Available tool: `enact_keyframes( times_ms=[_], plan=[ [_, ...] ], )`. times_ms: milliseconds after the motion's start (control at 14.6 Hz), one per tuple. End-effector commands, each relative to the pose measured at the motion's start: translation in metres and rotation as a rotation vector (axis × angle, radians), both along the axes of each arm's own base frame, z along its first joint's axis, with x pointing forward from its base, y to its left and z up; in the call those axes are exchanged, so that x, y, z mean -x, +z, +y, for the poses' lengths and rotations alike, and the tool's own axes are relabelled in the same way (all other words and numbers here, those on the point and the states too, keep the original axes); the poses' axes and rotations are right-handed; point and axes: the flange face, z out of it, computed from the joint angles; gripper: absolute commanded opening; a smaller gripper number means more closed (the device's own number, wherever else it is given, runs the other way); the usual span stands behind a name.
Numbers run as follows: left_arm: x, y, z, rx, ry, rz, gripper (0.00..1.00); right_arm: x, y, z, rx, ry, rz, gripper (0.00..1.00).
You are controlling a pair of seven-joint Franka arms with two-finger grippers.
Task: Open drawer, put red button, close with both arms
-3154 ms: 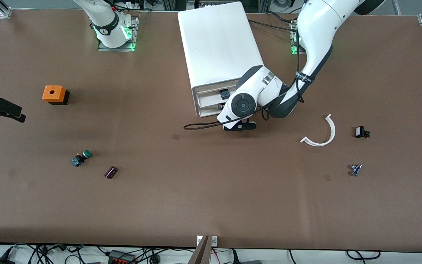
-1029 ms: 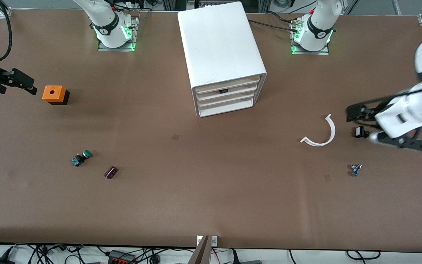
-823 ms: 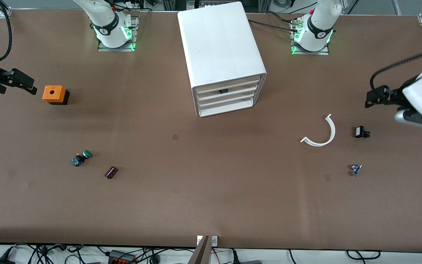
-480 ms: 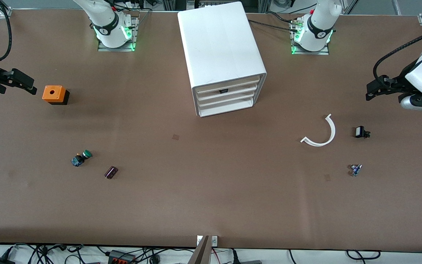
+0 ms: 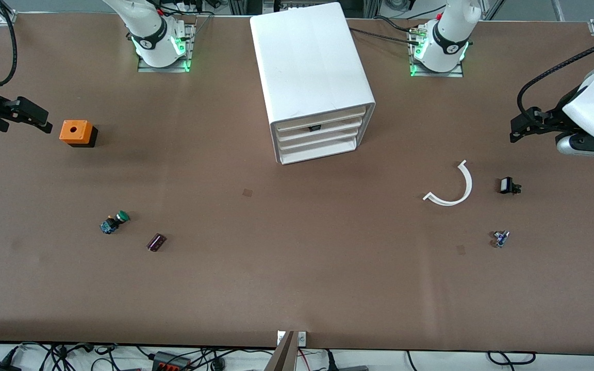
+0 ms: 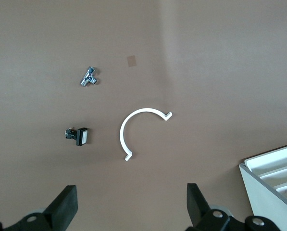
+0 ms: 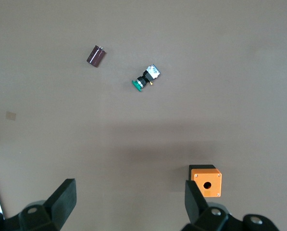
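Observation:
The white four-drawer cabinet (image 5: 310, 67) stands mid-table near the bases, and all its drawers are pushed in. The drawer (image 5: 328, 127), second from top, is shut, with a small dark spot showing at its front. The red button is hidden. My left gripper (image 5: 521, 129) is open and empty, up over the left arm's end of the table; its wrist view (image 6: 131, 207) shows bare table between the fingers and a cabinet corner (image 6: 273, 173). My right gripper (image 5: 36, 118) is open and empty, beside an orange box; its wrist view (image 7: 129, 199) shows bare table.
An orange box (image 5: 76, 132) with a hole, a green-capped button (image 5: 115, 221) and a dark maroon cylinder (image 5: 156, 241) lie toward the right arm's end. A white plastic arc (image 5: 454, 188), a small black-and-white part (image 5: 508, 185) and a small metal part (image 5: 500, 238) lie toward the left arm's end.
The left arm has left the cabinet front and swung out to its own end of the table. The drawer that stood open with the button in it is now shut. The right gripper is still.

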Motion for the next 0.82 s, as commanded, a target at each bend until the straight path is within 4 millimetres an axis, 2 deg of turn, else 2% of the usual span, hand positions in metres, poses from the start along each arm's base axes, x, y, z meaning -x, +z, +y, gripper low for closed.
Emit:
enact_keyframes(
  times_ms=[0, 754],
  plan=[
    [0.0034, 0.0007, 0.0053, 0.015, -0.011, -0.008, 1.00, 0.0029, 0.0032, 0.0000, 0.017, 0.002, -0.006, 1.00],
    [-0.0033, 0.0028, 0.0018, 0.007, -0.022, -0.014, 1.00, 0.0031, 0.0031, 0.0001, 0.017, 0.002, -0.005, 1.00]
  ],
)
